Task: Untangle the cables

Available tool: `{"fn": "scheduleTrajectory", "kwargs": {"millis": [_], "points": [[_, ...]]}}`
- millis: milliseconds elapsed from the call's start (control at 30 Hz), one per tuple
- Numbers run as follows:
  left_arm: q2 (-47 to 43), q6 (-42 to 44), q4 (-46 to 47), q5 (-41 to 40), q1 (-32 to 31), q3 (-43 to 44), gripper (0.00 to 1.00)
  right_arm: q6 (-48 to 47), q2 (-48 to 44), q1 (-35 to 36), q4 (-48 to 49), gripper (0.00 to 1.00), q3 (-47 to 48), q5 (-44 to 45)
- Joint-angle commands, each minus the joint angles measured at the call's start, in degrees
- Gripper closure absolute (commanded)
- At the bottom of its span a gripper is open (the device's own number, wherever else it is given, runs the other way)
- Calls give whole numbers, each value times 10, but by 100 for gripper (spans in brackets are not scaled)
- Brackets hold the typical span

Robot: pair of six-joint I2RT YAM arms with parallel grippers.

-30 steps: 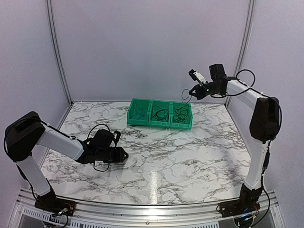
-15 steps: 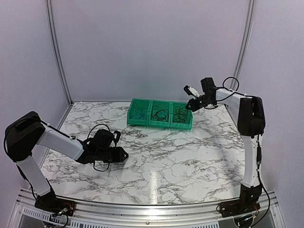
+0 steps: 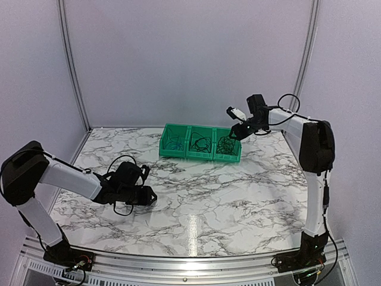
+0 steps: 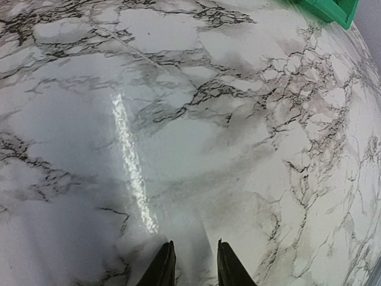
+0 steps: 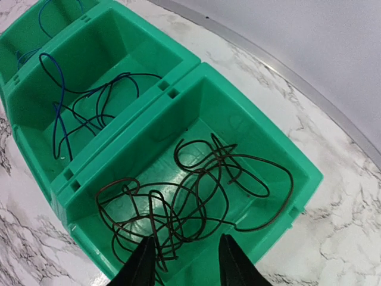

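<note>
A dark cable (image 5: 173, 221) lies in loose tangled loops on the floor of the right compartment of the green bin row (image 5: 184, 65). My right gripper (image 5: 187, 267) hangs open just above that compartment's near side, holding nothing. A blue cable (image 5: 55, 128) and a thin black one lie in the middle compartment. From above, my right gripper (image 3: 233, 134) hovers at the right end of the bins (image 3: 199, 155). My left gripper (image 3: 152, 195) sits low over the bare marble at the left. Its fingers (image 4: 162, 269) stand slightly apart with nothing between them.
The three joined green compartments stand at the back centre of the marble table (image 3: 238, 196). One bin corner (image 4: 333, 11) shows at the top right of the left wrist view. A metal rail (image 3: 190, 262) runs along the near edge.
My right gripper has moved down over the right compartment and opened. The thin cable that hung from it now lies in that compartment. The left arm has barely shifted.
</note>
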Motion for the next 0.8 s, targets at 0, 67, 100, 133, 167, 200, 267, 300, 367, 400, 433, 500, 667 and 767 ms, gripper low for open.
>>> {"fn": "scheduleTrajectory", "kwargs": {"millis": [0, 67, 100, 133, 167, 200, 267, 300, 367, 400, 433, 500, 667, 767], "points": [[-37, 51, -156, -44, -1, 9, 73, -11, -83, 1, -19, 56, -18, 48], [-54, 62, -181, -53, 0, 24, 71, -13, -115, 0, -19, 52, -42, 52], [-63, 68, -195, -55, 0, 32, 70, -14, -130, 0, -19, 51, -55, 53], [-70, 74, -204, -58, 1, 40, 68, -14, -149, 0, -19, 50, -67, 54], [-77, 80, -212, -61, 2, 48, 67, -15, -167, -1, -20, 49, -80, 56], [-85, 85, -222, -63, 3, 57, 66, -15, -184, -1, -19, 49, -93, 56], [-98, 101, -246, -71, 6, 80, 63, -17, -220, -3, -20, 48, -120, 54], [-104, 110, -264, -76, 8, 95, 62, -16, -242, -5, -18, 48, -133, 51], [-122, 126, -301, -87, 9, 129, 61, -13, -297, -11, -14, 47, -172, 43], [-133, 134, -317, -92, 10, 146, 60, -12, -326, -15, -7, 44, -191, 37], [-146, 141, -333, -96, 11, 162, 58, -11, -357, -21, 1, 43, -215, 31], [-172, 159, -363, -113, 15, 194, 54, -13, -426, -31, 29, 42, -268, 20], [-231, 219, -401, -173, 31, 255, 31, 31, -614, -59, 140, 2, -432, 48], [-260, 261, -398, -227, 38, 280, 16, 66, -701, -59, 196, 1, -511, 99]]}}
